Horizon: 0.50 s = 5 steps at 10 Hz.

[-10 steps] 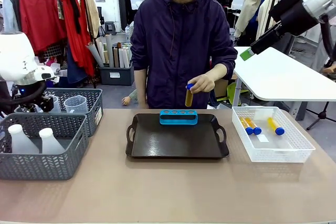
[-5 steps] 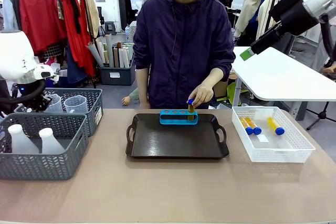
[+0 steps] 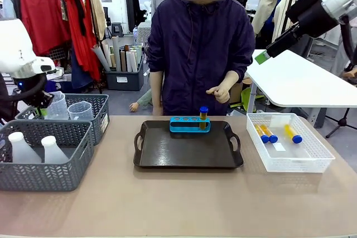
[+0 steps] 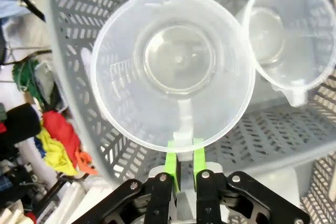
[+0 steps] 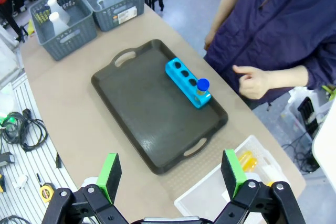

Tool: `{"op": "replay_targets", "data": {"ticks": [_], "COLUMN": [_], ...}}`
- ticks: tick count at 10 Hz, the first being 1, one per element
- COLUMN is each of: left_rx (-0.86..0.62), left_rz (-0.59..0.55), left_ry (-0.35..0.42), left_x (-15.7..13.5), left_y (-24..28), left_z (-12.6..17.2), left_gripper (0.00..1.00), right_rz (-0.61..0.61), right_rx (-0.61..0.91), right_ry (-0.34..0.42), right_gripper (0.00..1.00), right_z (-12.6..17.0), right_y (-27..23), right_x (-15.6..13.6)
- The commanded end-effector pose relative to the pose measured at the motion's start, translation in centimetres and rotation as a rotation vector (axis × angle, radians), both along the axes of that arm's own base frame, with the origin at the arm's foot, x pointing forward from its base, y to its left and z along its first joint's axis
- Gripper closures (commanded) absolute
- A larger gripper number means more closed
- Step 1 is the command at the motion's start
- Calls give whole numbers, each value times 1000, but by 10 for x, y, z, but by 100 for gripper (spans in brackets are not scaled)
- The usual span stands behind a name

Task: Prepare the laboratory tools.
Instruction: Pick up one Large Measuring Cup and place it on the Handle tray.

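Just over a grey mesh basket (image 4: pixel 68 51) at the table's (image 3: pixel 167 204) left end, the left claw (image 4: pixel 181 157) clenched the handle of a clear measuring beaker (image 4: pixel 173 61). One amber tube (image 3: pixel 203 114) stood in the end hole of the blue rack (image 3: pixel 187 125) on a dark tray (image 3: pixel 184 157); three more tubes (image 3: pixel 269 133) lay in the white basket (image 3: pixel 312 163). The right claw (image 5: pixel 171 174) hung released, high above the table
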<state>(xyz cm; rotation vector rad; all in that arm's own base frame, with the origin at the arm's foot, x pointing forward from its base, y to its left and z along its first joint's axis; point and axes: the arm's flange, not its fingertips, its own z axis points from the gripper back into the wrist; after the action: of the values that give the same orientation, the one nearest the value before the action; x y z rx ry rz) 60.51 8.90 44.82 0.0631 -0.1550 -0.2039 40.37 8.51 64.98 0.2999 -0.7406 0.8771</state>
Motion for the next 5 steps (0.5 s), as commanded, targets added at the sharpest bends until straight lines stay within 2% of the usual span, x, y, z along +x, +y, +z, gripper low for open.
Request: {"op": "replay_targets", "data": {"ticks": [1,2,4,5], "left_rx": [-21,10,-8,-28], "left_rz": [-70,-115,-225,-281], "left_ry": [-31,-63,-128,-155], "left_x": [-15,-20,-34,-42], "left_y": [-11,-20,-49,-66], "left_z": [50,87,165,195], "left_gripper": [100,100,100,100], "right_rz": [11,11,11,11], "right_rx": [18,18,18,18], "right_ry": [0,0,0,0], "right_gripper": [0,0,0,0], "right_z": [0,0,0,0], "right_y": [-1,-1,-1,-1], "right_x": [0,0,0,0]}}
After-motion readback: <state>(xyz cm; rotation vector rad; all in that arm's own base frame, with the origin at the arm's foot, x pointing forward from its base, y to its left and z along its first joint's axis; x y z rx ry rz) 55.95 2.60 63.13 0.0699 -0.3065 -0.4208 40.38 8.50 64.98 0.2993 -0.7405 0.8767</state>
